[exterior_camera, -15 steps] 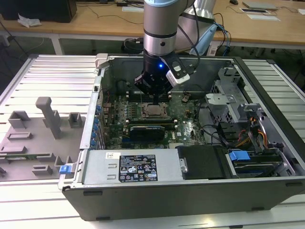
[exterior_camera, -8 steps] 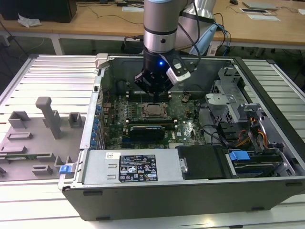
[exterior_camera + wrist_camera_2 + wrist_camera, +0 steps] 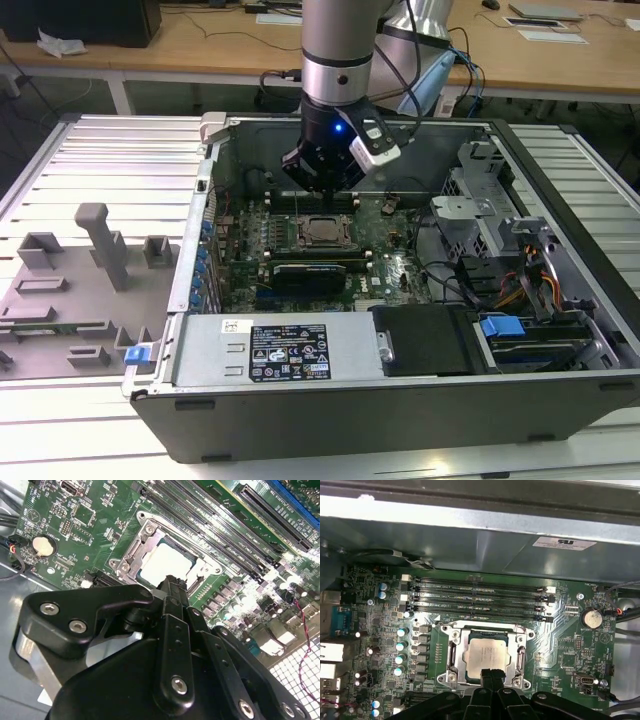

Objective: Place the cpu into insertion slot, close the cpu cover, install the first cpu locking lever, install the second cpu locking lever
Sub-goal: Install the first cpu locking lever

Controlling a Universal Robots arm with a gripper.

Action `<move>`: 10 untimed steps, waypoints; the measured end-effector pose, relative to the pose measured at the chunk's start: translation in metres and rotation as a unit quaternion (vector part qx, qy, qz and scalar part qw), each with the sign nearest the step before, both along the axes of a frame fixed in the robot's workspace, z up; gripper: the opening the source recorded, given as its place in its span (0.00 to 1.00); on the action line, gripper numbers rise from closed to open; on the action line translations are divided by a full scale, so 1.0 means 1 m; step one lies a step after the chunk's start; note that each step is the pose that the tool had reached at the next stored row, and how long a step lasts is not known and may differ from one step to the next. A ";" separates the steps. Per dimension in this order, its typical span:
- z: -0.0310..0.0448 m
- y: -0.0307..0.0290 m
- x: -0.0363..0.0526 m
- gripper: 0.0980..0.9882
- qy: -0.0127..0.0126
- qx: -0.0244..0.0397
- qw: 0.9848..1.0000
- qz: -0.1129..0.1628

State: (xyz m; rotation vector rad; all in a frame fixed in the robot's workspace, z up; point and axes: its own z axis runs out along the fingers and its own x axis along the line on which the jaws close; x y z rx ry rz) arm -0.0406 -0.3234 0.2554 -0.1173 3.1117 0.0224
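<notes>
Working at the cpu cover (image 3: 452,652), your gripper (image 3: 492,672) is pressed together, empty. Best bear on its edge, never the cpu (image 3: 487,652).

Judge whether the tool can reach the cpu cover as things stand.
Probably yes. In the first wrist view the tool hangs close over the cpu, and nothing lies between it and the cover, which appears to lie flat around the chip. The memory slots sit off to one side.

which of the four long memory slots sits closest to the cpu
The memory slot right alongside the cpu; the other three lie beyond it, farther from the chip.
</notes>
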 end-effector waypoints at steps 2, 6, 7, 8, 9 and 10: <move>0.0000 0.0000 -0.0015 0.01 0.000 0.000 1.000 0.000; 0.0000 0.0000 -0.0054 0.01 0.000 0.000 1.000 0.000; 0.0000 0.0000 -0.0065 0.01 0.000 0.000 1.000 0.000; 0.0000 0.0000 -0.0082 0.01 0.000 0.000 1.000 0.000; 0.0000 0.0000 -0.0094 0.01 0.000 0.000 1.000 0.000; 0.0000 0.0000 -0.0107 0.01 0.000 0.000 1.000 0.000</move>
